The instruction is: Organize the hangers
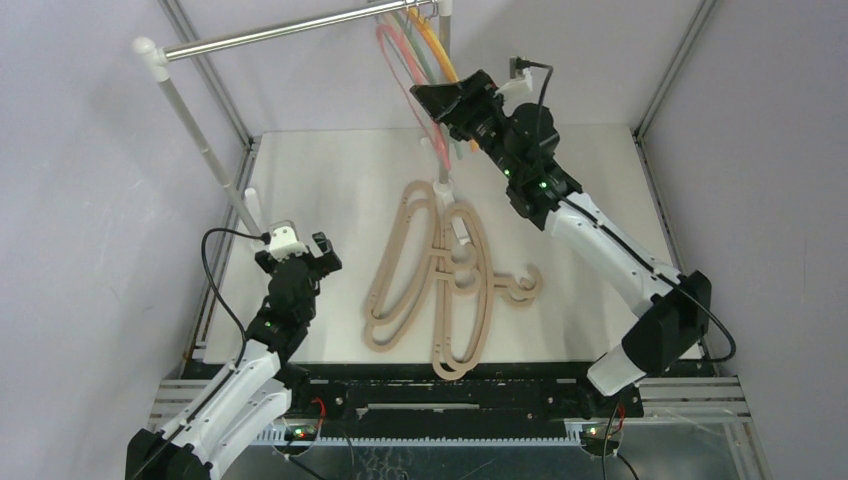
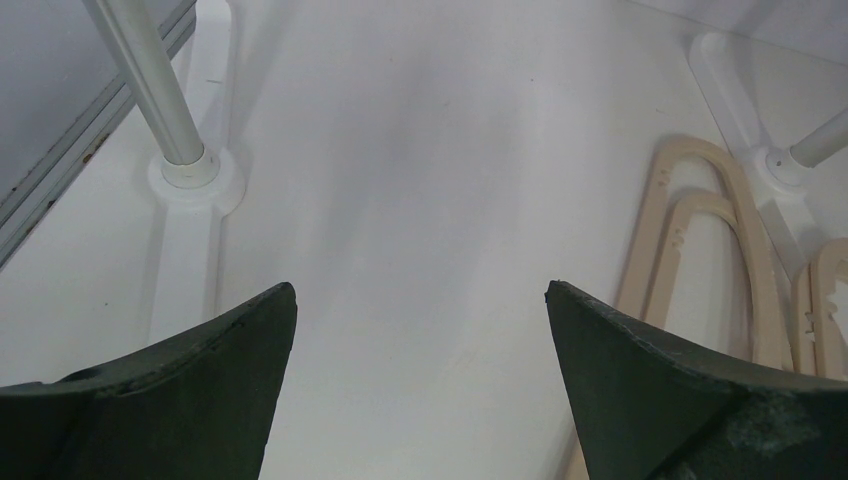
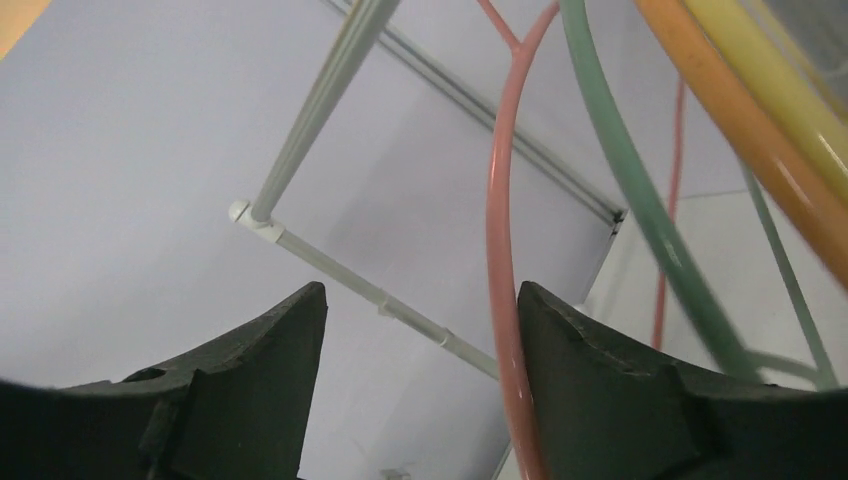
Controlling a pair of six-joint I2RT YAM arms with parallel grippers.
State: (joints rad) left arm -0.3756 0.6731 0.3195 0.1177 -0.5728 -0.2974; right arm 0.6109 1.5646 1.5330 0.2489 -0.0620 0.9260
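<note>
Tan hangers (image 1: 447,265) flat on table (image 1: 320,180) under the rail (image 1: 280,31). Coloured hangers (image 1: 430,40) hang at rail's right end. Right gripper (image 3: 420,320) is there, jaws spread, pink hanger (image 3: 497,250) between them (hard by one finger). Left gripper (image 2: 420,300) spread over bare table near rail's left post (image 1: 197,130).

We record the left arm (image 1: 262,335) and right arm (image 1: 600,245) alike: white-shelled lower links, black upper joints, green indicator lights, a white wrist block and a looping black cable. Fingers of the left gripper (image 2: 420,285) and right gripper (image 3: 421,285) are matte black, curved, edges scuffed.
</note>
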